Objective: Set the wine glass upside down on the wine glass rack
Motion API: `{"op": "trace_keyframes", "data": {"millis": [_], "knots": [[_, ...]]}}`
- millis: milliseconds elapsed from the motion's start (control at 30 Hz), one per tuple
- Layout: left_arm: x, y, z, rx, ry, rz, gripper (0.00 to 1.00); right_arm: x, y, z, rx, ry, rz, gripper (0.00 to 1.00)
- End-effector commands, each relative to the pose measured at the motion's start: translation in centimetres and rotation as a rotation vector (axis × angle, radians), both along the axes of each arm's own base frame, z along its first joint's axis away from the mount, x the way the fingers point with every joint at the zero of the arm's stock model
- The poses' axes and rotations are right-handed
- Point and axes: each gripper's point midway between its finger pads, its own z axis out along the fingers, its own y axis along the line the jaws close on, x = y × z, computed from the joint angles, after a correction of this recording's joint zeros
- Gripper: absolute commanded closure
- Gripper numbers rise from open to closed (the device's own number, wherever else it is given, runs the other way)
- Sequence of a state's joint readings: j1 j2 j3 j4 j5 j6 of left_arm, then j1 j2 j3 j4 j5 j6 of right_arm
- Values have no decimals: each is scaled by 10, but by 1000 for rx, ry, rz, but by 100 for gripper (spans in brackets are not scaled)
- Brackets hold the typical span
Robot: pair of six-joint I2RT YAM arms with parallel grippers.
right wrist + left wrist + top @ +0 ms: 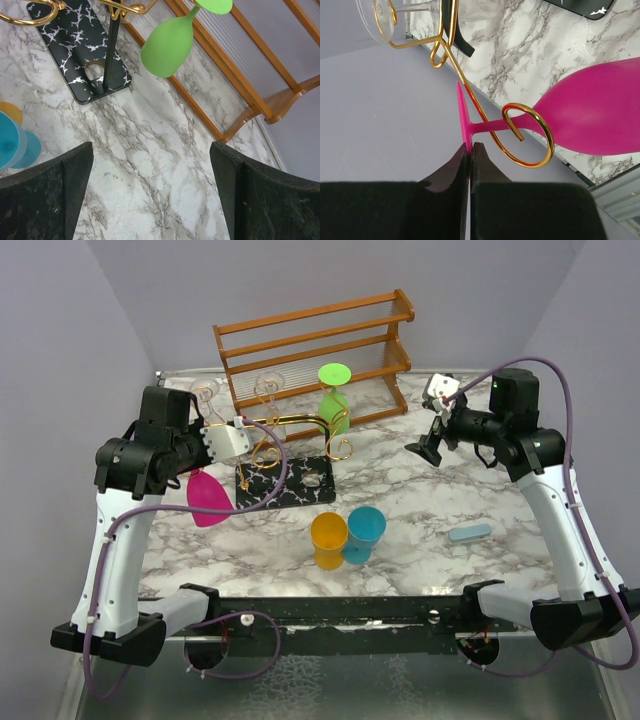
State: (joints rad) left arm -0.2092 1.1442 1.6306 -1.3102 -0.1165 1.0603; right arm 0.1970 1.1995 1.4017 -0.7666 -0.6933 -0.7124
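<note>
Hanging by its stem, the pink wine glass [590, 110] is caught inside a gold scroll of the wine glass rack [285, 483].
Its foot is clamped edge-on by the left gripper [470, 146]; the right gripper [150, 155] is held spread apart above the marble table [160, 100].

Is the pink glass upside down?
Yes. The pink glass hangs bowl-down, stem hooked in the gold rack, left gripper pinching its foot.
</note>
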Motion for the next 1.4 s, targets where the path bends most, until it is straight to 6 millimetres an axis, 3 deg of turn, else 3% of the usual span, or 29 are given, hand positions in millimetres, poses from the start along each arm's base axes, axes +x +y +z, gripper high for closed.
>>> {"op": "trace_keyframes", "data": {"millis": [0, 800, 1367], "knots": [[-10, 5, 13, -8, -33, 18, 100, 2, -2, 3, -8, -33, -11, 1], [-25, 6, 20, -6, -18, 10, 100, 2, -2, 0, -13, -26, -14, 1], [-25, -6, 21, -53, -12, -39, 100, 4, -3, 0, -17, -25, -17, 1]]}}
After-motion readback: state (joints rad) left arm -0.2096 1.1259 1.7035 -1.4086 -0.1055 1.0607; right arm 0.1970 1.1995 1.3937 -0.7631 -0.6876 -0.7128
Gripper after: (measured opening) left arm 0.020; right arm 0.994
